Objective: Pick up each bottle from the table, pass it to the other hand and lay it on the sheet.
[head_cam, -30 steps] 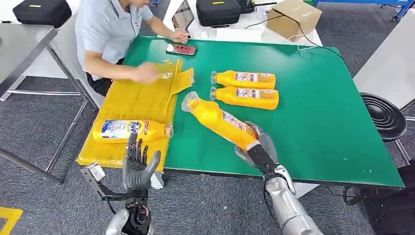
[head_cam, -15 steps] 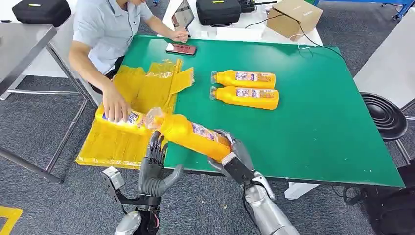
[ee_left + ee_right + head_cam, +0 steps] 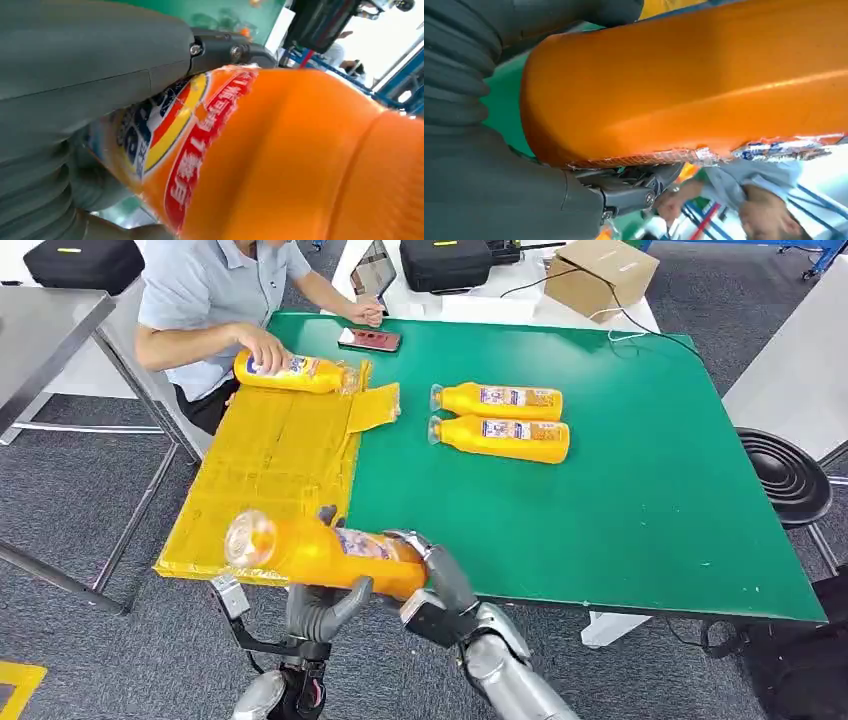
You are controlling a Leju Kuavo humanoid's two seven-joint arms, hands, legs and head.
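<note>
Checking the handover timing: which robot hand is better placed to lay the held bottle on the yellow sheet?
Left. The left robot hand sits under the bottle right at the yellow sheet. The right robot hand grips its base, farther from the sheet.

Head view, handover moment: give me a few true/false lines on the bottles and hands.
1. The right hand grips the base end of an orange plastic detergent bottle. True.
2. The left hand is under that bottle. True.
3. Three orange bottles lie on the green table. False: two orange bottles lie side by side there.
4. The yellow plastic sheet bears four bottles. False: a person's hand holds one bottle at its far end.
</note>
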